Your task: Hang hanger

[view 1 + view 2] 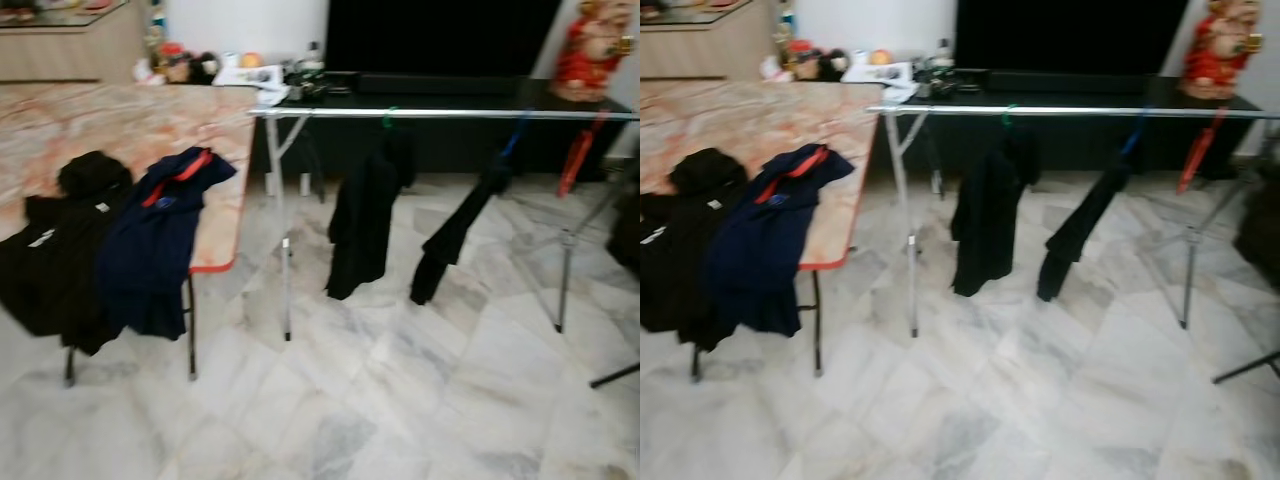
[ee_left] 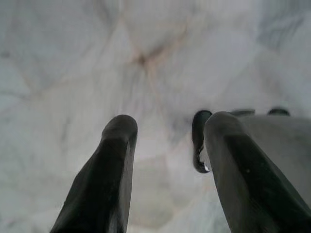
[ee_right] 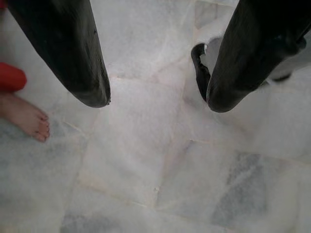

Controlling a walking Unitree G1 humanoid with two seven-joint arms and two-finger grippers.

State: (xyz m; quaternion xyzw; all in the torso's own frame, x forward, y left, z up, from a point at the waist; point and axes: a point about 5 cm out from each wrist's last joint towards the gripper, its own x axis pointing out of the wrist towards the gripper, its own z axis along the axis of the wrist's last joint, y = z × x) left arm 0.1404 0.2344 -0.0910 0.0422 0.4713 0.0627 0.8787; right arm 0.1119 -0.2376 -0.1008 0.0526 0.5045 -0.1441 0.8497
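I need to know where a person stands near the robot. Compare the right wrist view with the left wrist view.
Right wrist view alone: a person's bare foot below a red trouser hem, standing on the floor beside the open right gripper. Left wrist view alone: the open left gripper. Both share: two black fingers held apart above pale marble floor tiles, holding nothing.

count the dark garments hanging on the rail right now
2: a black garment on a green hanger near the rail's left end, and a narrower dark one on a blue hanger further right. A dark shape at the right frame edge may be another.
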